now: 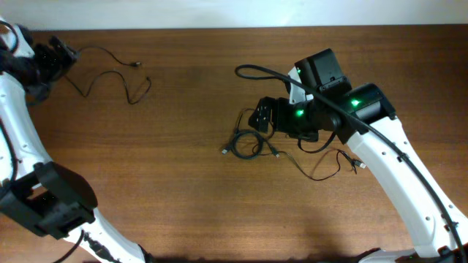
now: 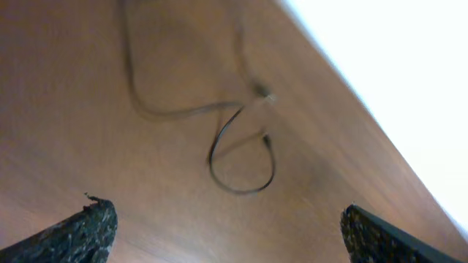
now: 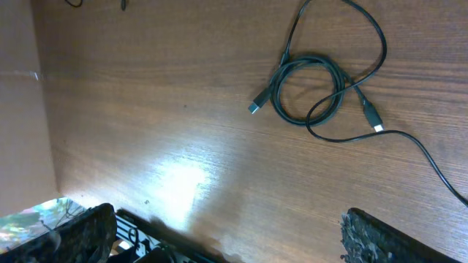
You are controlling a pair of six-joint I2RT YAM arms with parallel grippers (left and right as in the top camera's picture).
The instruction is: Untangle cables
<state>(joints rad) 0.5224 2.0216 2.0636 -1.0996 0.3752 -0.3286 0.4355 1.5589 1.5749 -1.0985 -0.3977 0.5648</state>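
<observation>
We find one strand lying free by our left gripper, while the coil near our right gripper is not yet undone, and both jaws stand apart, empty.

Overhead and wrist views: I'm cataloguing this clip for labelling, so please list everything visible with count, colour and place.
loose cable: apparently one, black, far left of table, two plug ends showing.
coiled cables: count unclear, black, table centre, one strand trailing under the right arm.
table: one, brown wood.
backdrop: one, pale, beyond the table's far edge.
arm cable: one, thick black, along the right arm.
left arm: one, white with black joints, left edge.
right arm: one, white and black, green lights, right side.
left hand: one, black, open, by the loose cable.
right hand: one, black, open, beside the coiled cables.
</observation>
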